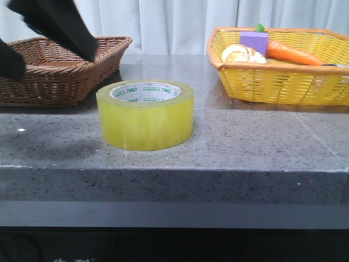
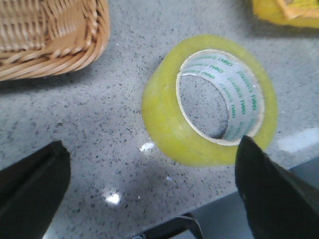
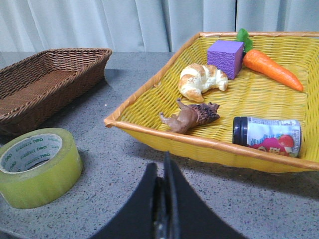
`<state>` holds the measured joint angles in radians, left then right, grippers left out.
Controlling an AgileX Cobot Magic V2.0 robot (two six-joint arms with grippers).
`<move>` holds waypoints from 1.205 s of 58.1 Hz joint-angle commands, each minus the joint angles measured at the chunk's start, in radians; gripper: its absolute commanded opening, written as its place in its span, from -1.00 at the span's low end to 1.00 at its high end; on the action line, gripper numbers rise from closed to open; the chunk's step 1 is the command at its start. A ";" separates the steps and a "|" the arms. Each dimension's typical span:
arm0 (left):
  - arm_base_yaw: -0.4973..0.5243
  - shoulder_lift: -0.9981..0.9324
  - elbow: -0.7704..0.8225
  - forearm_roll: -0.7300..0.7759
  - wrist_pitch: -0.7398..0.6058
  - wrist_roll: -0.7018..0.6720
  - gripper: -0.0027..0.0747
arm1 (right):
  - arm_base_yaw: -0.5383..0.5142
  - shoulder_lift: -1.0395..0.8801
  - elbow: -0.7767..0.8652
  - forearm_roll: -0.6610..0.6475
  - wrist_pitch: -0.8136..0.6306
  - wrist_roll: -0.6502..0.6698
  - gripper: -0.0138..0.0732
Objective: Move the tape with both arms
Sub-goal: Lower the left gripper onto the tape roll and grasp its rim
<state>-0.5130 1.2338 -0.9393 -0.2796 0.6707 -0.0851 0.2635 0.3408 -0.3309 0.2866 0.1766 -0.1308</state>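
Note:
The tape (image 1: 145, 117), a wide yellow roll with a white core printed in green, lies flat on the grey stone table near its front edge. My left gripper (image 1: 53, 61) hovers above and to the left of it, in front of the brown basket. In the left wrist view this gripper (image 2: 149, 191) is open wide and empty, with one finger (image 2: 271, 194) close beside the tape (image 2: 167, 124) and the other (image 2: 30, 189) far from it. My right gripper (image 3: 163, 194) is shut and empty, off to the right of the tape (image 3: 47, 179), and does not show in the front view.
An empty brown wicker basket (image 1: 65, 76) stands at the back left. A yellow basket (image 1: 278, 82) at the back right holds a croissant (image 3: 199, 79), a purple cube (image 3: 225, 59), a carrot (image 3: 271, 68), a toy animal (image 3: 192, 115) and a small jar (image 3: 266, 135).

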 commanded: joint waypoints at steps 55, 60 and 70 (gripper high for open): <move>-0.067 0.279 -0.221 -0.021 -0.021 -0.004 -0.40 | -0.009 0.004 -0.026 0.006 -0.094 -0.009 -0.84; -0.067 0.279 -0.221 -0.021 -0.021 -0.004 -0.59 | -0.009 0.004 -0.026 0.006 -0.094 -0.009 -0.84; -0.067 0.279 -0.221 -0.021 -0.019 -0.004 -0.83 | -0.009 0.004 -0.026 0.006 -0.095 -0.009 -0.84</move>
<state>-0.5710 1.5472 -1.1334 -0.2761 0.6780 -0.0825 0.2635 0.3408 -0.3309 0.2903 0.1693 -0.1308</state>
